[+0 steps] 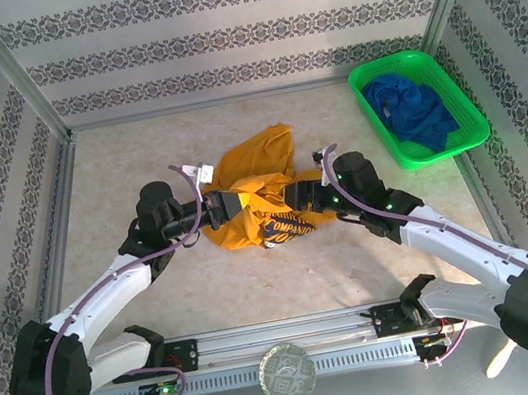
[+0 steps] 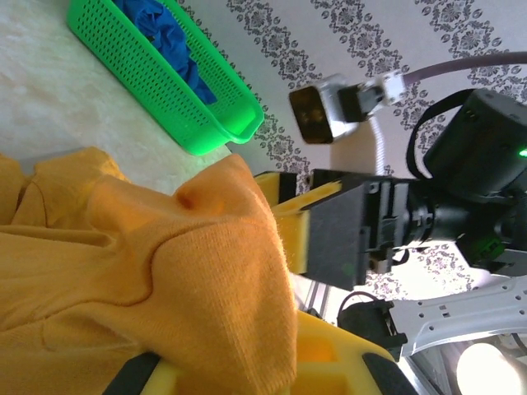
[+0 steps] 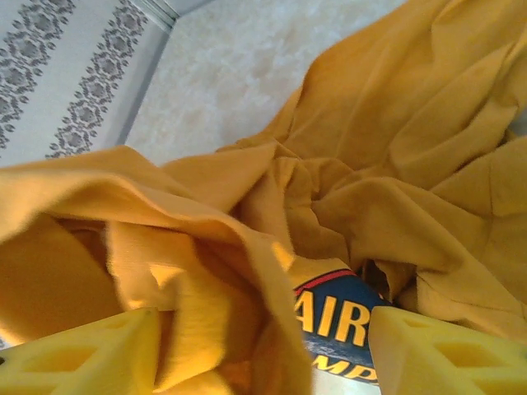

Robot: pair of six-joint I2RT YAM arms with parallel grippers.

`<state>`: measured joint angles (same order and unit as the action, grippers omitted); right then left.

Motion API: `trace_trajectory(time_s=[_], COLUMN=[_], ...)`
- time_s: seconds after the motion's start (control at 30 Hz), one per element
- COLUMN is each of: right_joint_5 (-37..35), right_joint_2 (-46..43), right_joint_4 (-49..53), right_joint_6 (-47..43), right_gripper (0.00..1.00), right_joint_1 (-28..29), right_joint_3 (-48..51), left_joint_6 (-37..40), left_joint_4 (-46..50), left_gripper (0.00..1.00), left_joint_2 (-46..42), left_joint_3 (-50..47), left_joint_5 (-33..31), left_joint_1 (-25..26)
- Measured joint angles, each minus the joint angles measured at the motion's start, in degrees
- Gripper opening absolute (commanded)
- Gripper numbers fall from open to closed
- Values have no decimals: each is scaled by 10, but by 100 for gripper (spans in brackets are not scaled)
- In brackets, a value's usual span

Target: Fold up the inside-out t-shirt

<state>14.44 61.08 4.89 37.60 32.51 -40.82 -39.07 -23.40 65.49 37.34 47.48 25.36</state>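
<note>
1. Left wrist view: your left gripper [image 2: 272, 370] is closed on a bunch of the shirt [image 2: 165, 271], and cloth drapes over its jaws.
2. Your right gripper [image 3: 263, 358] is wide open. A fold of shirt lies loose between its jaws, unpinched.
3. You'll find the shirt crumpled at mid-tabletop [image 1: 134, 148] between the two grippers. It is well apart from the basket [image 1: 374, 128] at the far right corner, which holds a blue garment [image 1: 417, 111].
4. Expect light, limp knit cloth with no stiffness. It will likely sag from any pinch and drag neighbouring layers along. It looks neither fragile nor slippery.
5. Take hold at an edge, such as the hem, a sleeve end or a shoulder seam. Aim for one or two layers rather than the bunched middle, or the heap may lift as a lump.
6. Check the print [image 3: 338, 317]: a dark blue patch with a red edge and yellow letters reading "AIR". A cut-off row below may read "MP". Folds hide the rest.
</note>
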Motion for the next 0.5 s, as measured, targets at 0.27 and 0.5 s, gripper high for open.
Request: trace_trajectory(time_s=[0.27, 0.5], right_joint_5=[7, 60], right_joint_2=[26, 31], right_joint_4=[-14, 25], right_joint_6=[1, -1], right_gripper=[0, 0], right_joint_1=[-4, -67], right_joint_3=[0, -130], left_joint_6=[0, -15], left_joint_4=[2, 30], left_gripper=[0, 26], left_joint_2=[-6, -14], left_joint_3=[0, 21], left_joint_5=[2, -49], left_joint_1=[0, -46])
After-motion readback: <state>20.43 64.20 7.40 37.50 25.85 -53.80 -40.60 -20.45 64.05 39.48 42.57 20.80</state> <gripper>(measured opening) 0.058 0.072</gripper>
